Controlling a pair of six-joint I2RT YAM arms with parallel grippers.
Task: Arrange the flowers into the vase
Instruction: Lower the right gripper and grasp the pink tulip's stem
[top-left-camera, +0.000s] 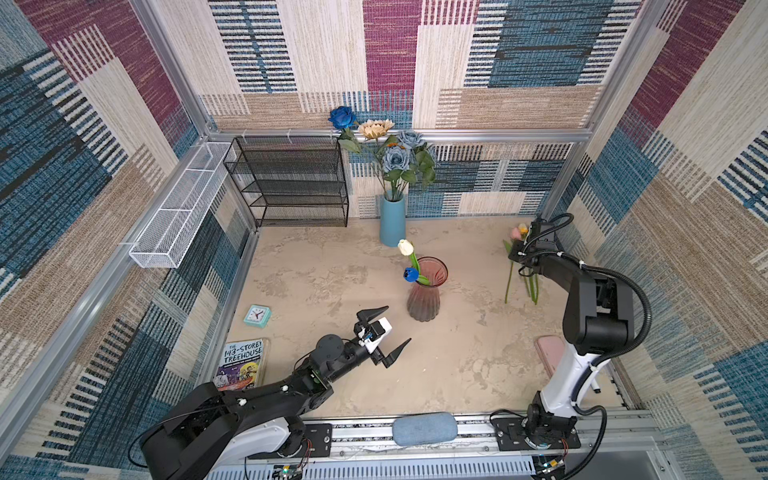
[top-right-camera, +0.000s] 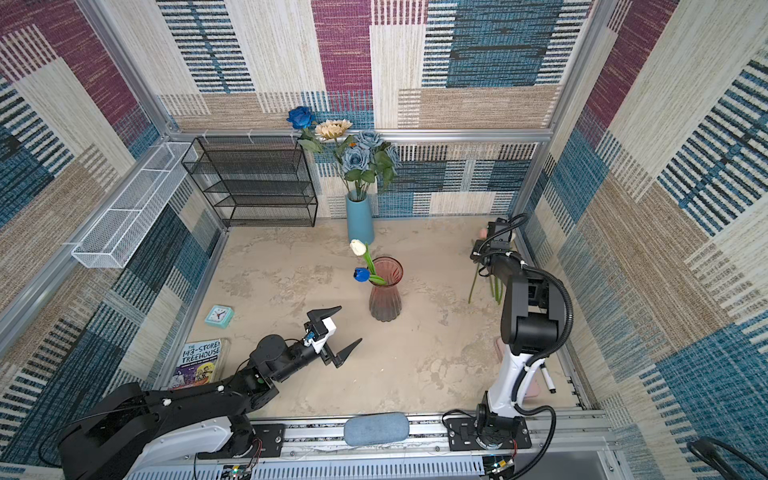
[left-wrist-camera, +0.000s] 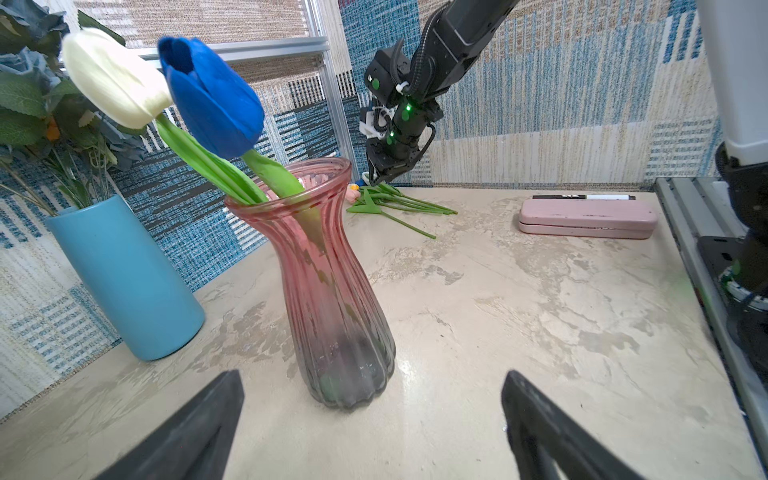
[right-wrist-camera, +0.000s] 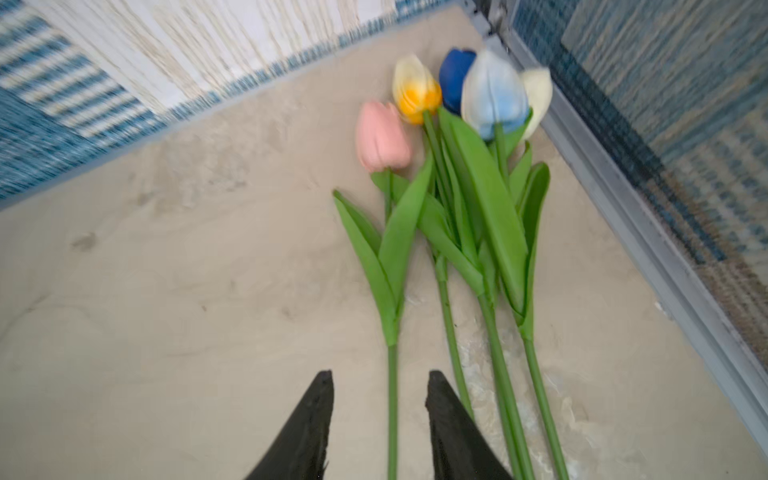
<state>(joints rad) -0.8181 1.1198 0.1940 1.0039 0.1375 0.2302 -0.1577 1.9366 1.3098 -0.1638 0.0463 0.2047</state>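
Observation:
A pink ribbed glass vase (top-left-camera: 427, 291) (left-wrist-camera: 328, 282) stands mid-table, holding a white tulip (top-left-camera: 406, 247) and a blue tulip (top-left-camera: 411, 274). My left gripper (top-left-camera: 398, 323) (left-wrist-camera: 372, 376) hovers open and empty just in front of the vase. Several tulips (top-left-camera: 534, 291) lie in the far right corner: pink (right-wrist-camera: 382, 137), yellow (right-wrist-camera: 415, 95), dark blue (right-wrist-camera: 455, 79), light blue (right-wrist-camera: 494, 99), white (right-wrist-camera: 538, 95). My right gripper (right-wrist-camera: 380, 374) is low over their stems, jaws apart on either side of the pink tulip's stem (right-wrist-camera: 392, 399), with a gap on each side.
A blue vase (top-left-camera: 392, 222) with a deep-blue rose (top-left-camera: 343, 117), a sunflower (top-left-camera: 376, 129) and dusty-blue roses (top-left-camera: 395, 160) stands at the back wall beside a black mesh shelf (top-left-camera: 291, 183). A clock (top-left-camera: 257, 316) and book (top-left-camera: 243, 363) lie left; a pink case (left-wrist-camera: 586, 218) lies right.

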